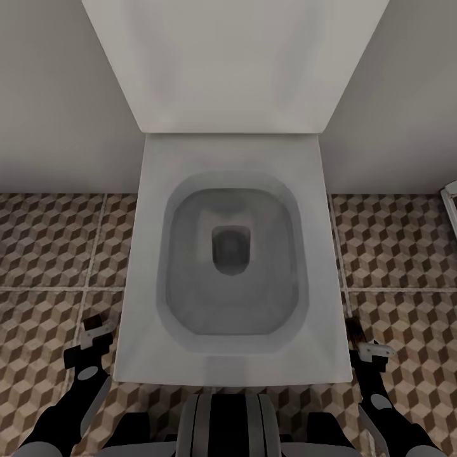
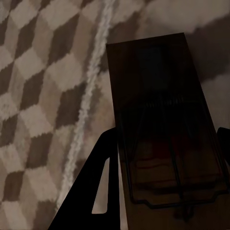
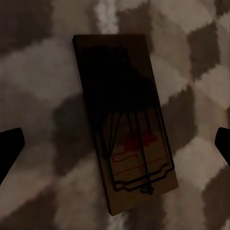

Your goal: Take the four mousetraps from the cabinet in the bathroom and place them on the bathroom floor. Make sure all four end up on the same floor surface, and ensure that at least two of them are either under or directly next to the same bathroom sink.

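Standing behind the robot, I see the patterned bathroom floor (image 1: 51, 247) running out on both sides of a white toilet (image 1: 231, 254), its lid up against the pale wall (image 1: 44, 95).

To the toilet's left, near its front corner, the left gripper (image 1: 96, 336) hangs low over the tiles. A dark-brown mousetrap (image 1: 95, 324) sticks out from between its fingers. From the left wrist, that mousetrap (image 2: 163, 129) is pinched at its sides by the black fingers (image 2: 103, 182), jaws closed onto it, wire spring facing the camera, with a grout line of the floor (image 2: 38, 86) just beside it.

At the toilet's right front corner, the right gripper (image 1: 367, 346) points down at the tiles, and a thin dark sliver of a second mousetrap (image 1: 354, 330) shows just beyond its tip. From the right wrist, this mousetrap (image 3: 124, 124) lies flat on the floor (image 3: 191, 57), and the two black fingertips (image 3: 9, 143) stand wide apart on either side, touching nothing.
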Motion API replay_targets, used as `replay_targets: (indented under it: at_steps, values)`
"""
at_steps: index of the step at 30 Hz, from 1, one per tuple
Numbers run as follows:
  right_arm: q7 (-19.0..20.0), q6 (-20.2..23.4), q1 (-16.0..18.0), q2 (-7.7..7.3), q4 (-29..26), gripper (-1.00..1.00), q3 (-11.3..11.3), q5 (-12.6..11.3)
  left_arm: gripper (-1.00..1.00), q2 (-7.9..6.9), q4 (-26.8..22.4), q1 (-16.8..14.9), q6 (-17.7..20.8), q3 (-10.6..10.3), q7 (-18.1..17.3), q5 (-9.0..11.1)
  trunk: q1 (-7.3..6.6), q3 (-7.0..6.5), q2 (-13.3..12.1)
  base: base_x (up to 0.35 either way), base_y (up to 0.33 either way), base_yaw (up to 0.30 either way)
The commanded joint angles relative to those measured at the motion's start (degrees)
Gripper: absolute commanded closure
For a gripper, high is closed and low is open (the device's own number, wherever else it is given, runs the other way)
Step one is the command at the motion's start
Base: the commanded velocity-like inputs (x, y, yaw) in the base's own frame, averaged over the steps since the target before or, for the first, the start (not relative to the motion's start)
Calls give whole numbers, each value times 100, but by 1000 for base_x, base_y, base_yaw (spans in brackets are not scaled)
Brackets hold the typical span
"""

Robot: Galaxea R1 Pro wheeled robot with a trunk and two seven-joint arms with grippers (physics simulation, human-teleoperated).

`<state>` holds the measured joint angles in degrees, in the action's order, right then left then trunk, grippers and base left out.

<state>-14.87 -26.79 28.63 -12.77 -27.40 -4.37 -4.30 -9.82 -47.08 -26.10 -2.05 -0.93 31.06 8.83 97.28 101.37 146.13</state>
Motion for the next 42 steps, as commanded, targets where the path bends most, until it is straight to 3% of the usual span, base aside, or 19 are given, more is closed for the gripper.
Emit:
replay_targets:
  at_steps: [1,17,18,42]
  values:
    - [-33,-19,3,-7,4,-100,-47,-45,100,-3,1,-1,-15,-12,25,49,-1,3,1,0,0,0]
    - [-33,-19,3,-7,-2,-100,-47,-45,100,-35,15,9,-24,-10,-211,33,-1,3,1,0,0,0]
    - [-33,-19,3,-7,-2,-100,-47,-45,-100,-36,17,9,-24,-11,-212,32,-1,3,1,0,0,0]
    - [-33,-19,3,-7,-2,-100,-47,-45,-100,-46,15,8,-24,-9,-206,16,-1,3,1,0,0,0]
